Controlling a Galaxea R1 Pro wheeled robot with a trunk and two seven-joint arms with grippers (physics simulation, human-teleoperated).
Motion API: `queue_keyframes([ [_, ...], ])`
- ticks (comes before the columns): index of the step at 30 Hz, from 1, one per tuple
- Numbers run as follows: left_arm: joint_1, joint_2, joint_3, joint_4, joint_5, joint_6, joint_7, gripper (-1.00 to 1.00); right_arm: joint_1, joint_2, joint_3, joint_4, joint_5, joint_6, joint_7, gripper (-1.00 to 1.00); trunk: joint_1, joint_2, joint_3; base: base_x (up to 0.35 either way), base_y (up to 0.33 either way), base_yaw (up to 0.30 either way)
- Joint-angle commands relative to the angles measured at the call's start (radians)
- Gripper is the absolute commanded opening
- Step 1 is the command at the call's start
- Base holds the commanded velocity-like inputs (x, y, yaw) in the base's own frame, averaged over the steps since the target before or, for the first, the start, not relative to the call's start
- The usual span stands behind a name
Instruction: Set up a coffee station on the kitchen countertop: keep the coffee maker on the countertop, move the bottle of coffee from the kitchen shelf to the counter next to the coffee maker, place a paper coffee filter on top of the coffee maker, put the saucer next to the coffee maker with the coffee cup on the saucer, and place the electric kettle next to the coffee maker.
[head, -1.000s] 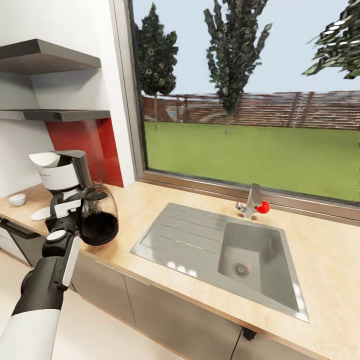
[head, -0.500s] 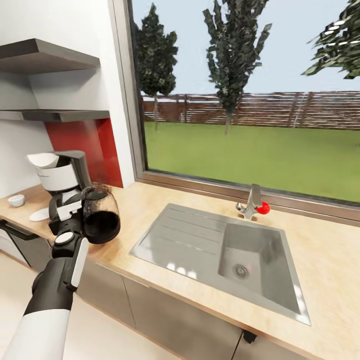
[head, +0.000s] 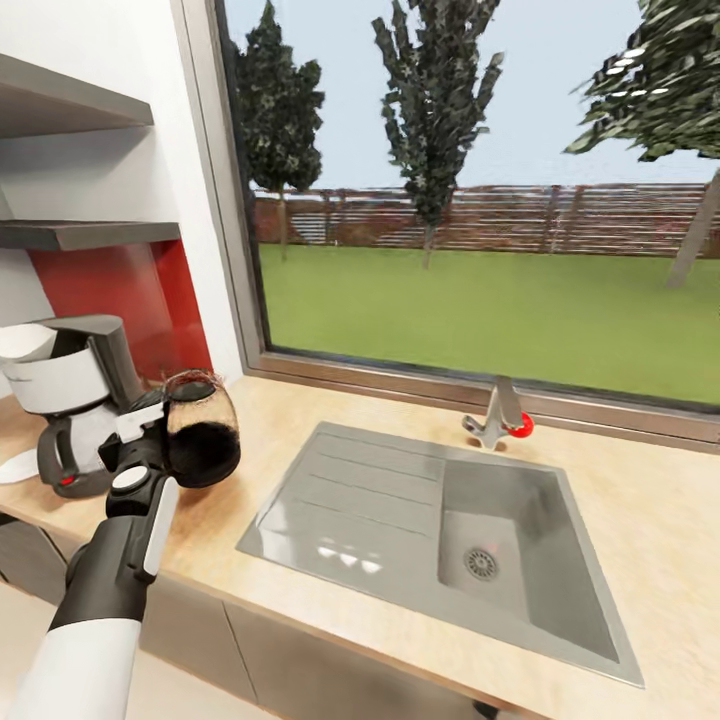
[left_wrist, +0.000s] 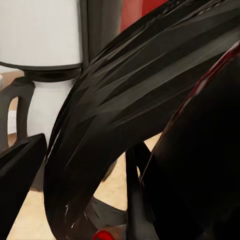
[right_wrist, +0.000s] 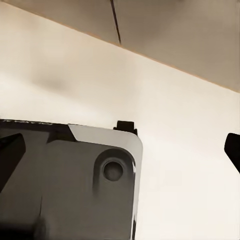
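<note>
The countertop (head: 640, 520) runs under a big window (head: 480, 200), with a steel sink (head: 430, 520) sunk into it and a tap (head: 497, 415) with a red knob behind the basin. Two shelves (head: 70, 235) hang on the wall over a red backsplash.

The coffee maker (head: 70, 400) sits on the counter at the left, white body with a dark back, and something white, probably the paper filter (head: 22, 342), is perched on top. A sliver of white saucer (head: 12, 466) pokes out just beside it.

The left gripper (head: 150, 440) is clamped on the electric kettle, glass with a dark lower part, held right next to the coffee maker. Can't tell whether it's touching the counter.

In the right wrist view the right gripper's (right_wrist: 122, 145) dark fingertips (right_wrist: 11, 150) sit well apart, over pale floor and the robot's grey base (right_wrist: 70, 185).
</note>
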Motion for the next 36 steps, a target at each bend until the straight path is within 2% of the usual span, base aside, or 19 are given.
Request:
queue_keyframes([
  [1,-0.001,0.001,0.000,-0.002,-0.003,0.006,0.004,-1.00,-0.001,0.000,-0.009,0.000,0.007,-0.003,0.004,1.00,0.001,-0.002,-0.002,0.102,0.115,-0.006],
  [9,-0.001,0.001,0.002,-0.002,-0.004,0.007,0.004,-1.00,-0.001,0.000,-0.009,0.002,0.008,-0.003,0.004,1.00,0.001,-0.002,-0.002,0.155,0.233,-0.054],
  [18,0.015,0.002,0.010,-0.001,-0.004,0.003,0.004,-1.00,-0.001,0.004,-0.006,0.006,0.010,-0.003,0.003,1.00,0.001,-0.002,-0.002,0.011,0.016,-0.079],
  [20,0.016,0.002,0.029,0.001,-0.003,-0.011,0.004,-1.00,-0.001,0.002,-0.005,0.006,0.011,-0.002,0.003,1.00,0.001,-0.002,-0.002,0.000,0.000,0.000],
  [21,0.021,0.003,0.048,0.027,-0.002,-0.047,0.004,-1.00,-0.001,0.003,-0.005,0.006,0.012,-0.002,0.005,1.00,0.001,-0.002,-0.002,0.000,0.000,0.000],
  [24,0.029,0.007,0.057,0.083,-0.001,-0.104,0.004,-1.00,-0.001,0.003,-0.004,0.006,0.013,-0.001,0.005,1.00,0.001,-0.002,-0.002,0.000,0.000,0.000],
  [36,0.032,0.006,0.058,0.106,-0.001,-0.117,0.003,-1.00,-0.001,0.001,-0.004,0.006,0.012,-0.003,0.006,1.00,0.001,-0.002,-0.002,0.000,0.000,0.000],
])
